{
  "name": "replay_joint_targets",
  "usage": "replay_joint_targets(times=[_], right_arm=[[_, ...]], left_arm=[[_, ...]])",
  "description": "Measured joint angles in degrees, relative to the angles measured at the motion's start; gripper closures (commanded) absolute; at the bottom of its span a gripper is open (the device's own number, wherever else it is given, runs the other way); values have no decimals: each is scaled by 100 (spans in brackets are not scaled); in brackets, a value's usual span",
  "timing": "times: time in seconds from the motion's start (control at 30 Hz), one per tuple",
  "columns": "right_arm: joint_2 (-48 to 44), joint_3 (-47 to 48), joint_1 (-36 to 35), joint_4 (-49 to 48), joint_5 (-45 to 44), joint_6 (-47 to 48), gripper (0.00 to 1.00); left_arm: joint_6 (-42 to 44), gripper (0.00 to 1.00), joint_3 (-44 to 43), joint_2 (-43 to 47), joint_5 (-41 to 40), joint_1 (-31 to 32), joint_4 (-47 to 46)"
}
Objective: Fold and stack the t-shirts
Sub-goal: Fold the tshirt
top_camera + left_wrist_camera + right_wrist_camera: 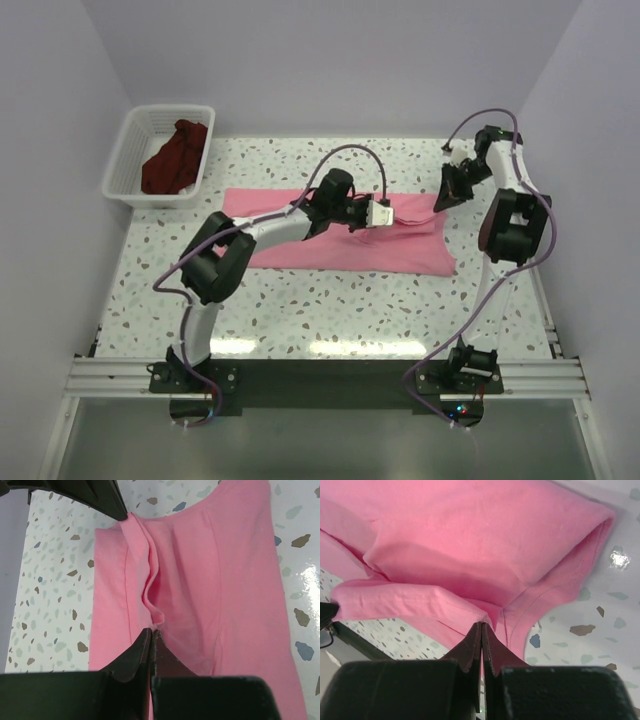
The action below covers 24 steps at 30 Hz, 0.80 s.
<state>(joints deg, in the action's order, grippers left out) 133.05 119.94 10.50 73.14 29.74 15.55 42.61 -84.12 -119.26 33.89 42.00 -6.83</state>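
Observation:
The light pink t-shirt lies spread across the middle of the table, with a ridge of cloth pulled up along its far right part. My left gripper is over that ridge and shut on a fold of the pink t-shirt, with the jaws pinched together. My right gripper is at the shirt's far right corner and shut on a hemmed edge of the pink t-shirt, lifting it a little. The dark maroon t-shirt lies crumpled in the basket.
The white lattice basket stands at the table's far left corner. A black part of the other arm shows at the top left of the left wrist view, touching the same fold. Speckled table shows in front of the shirt.

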Motion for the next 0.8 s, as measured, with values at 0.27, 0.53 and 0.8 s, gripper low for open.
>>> replay_joint_targets(times=[0.27, 0.53, 0.8], right_arm=[[7, 42, -109, -269, -20, -234, 100], [46, 166, -175, -557, -22, -487, 100], [162, 332, -472, -807, -188, -595, 100]], left_arm=[[0, 100, -227, -516, -210, -101, -74], [0, 100, -334, -610, -313, -175, -94], [0, 91, -365, -638, -533, -175, -116]])
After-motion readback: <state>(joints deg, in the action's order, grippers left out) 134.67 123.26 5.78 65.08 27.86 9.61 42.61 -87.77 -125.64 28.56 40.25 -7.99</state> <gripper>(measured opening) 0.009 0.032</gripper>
